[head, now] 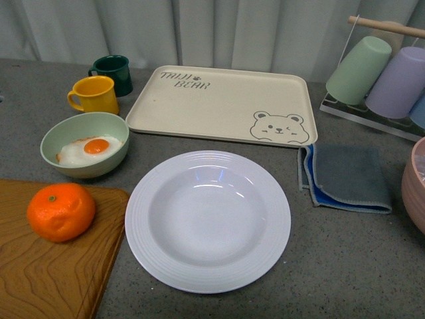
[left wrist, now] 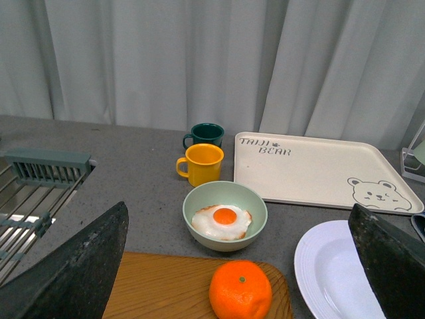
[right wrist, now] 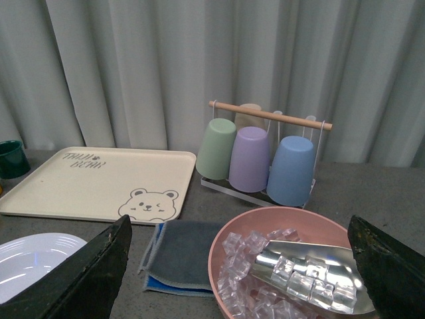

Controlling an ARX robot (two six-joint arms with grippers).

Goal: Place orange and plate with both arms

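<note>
The orange point(head: 61, 211) rests on a wooden cutting board point(head: 40, 272) at the front left; it also shows as the orange point(left wrist: 240, 290) in the left wrist view. The white ribbed plate point(head: 207, 219) lies empty on the grey counter, just right of the board, and its edge shows as the plate point(left wrist: 332, 279) and the plate point(right wrist: 33, 262). My left gripper point(left wrist: 242, 266) is open and level, short of the orange, its dark fingers point(left wrist: 80, 266) wide apart. My right gripper point(right wrist: 242, 269) is open and level, short of a pink bowl of ice. Neither arm shows in the front view.
A beige bear tray point(head: 222, 105) lies behind the plate. A pale green bowl with a fried egg point(head: 85, 144), a yellow mug point(head: 95, 95) and a green mug point(head: 113, 72) stand at the back left. Folded cloths point(head: 348, 178), a cup rack point(head: 378, 76) and the pink ice bowl point(right wrist: 292, 266) are at the right.
</note>
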